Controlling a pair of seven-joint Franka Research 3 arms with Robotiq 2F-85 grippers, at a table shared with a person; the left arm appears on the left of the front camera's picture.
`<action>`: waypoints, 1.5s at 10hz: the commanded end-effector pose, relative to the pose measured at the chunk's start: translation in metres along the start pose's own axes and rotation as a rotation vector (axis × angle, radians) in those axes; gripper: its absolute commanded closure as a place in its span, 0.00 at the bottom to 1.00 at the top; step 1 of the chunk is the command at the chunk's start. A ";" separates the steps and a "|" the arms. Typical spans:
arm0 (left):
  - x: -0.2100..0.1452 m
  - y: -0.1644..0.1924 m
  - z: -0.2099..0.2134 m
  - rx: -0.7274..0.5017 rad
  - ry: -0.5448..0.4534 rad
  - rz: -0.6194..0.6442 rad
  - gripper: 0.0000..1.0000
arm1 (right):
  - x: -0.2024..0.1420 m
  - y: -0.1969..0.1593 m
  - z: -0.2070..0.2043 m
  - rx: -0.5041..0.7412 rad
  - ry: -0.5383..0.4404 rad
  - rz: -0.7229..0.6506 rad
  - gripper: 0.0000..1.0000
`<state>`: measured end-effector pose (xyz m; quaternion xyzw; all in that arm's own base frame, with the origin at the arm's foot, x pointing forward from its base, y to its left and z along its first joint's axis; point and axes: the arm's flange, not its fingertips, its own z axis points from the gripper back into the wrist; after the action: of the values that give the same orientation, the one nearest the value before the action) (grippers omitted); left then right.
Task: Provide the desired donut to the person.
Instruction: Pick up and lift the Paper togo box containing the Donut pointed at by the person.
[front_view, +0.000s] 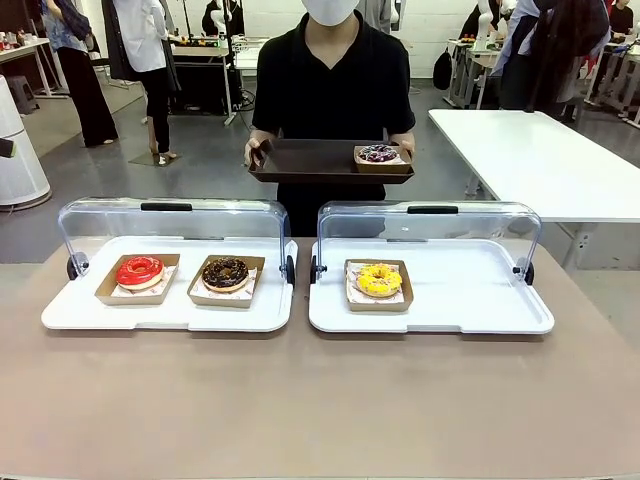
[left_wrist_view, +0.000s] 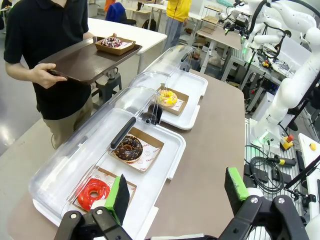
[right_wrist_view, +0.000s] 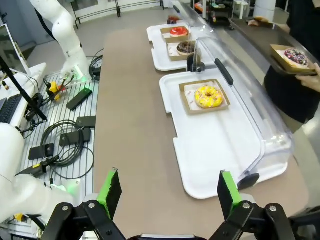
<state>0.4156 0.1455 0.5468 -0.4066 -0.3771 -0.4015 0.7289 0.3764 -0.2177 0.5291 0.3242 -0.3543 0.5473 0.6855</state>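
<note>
— Fingers on either gripper?
— Both spread wide, holding nothing
— Donuts?
— Lower left, red donut and chocolate donut, nearer the left gripper; right of centre, yellow donut, nearer the right gripper

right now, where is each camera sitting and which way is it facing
Front: on the robot's side of the table, facing across at the person holding a brown tray; torso and hands show.
Left wrist: above the table's left end, looking along both display cases; left gripper open at bottom.
Right wrist: above the right end, facing back the other way; right gripper open at bottom.
Shared: all show the yellow donut.
</note>
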 end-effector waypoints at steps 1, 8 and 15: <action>0.001 -0.001 0.001 -0.006 -0.013 -0.007 0.00 | -0.002 0.001 0.002 0.008 0.003 0.007 0.00; 0.001 -0.001 0.001 -0.006 -0.013 -0.007 0.00 | -0.002 0.001 0.002 0.008 0.003 0.007 0.00; 0.001 -0.001 0.001 -0.006 -0.013 -0.007 0.00 | -0.002 0.001 0.002 0.008 0.003 0.007 0.00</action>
<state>0.4156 0.1455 0.5468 -0.4066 -0.3771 -0.4015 0.7289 0.3759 -0.2185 0.5293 0.3232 -0.3540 0.5465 0.6867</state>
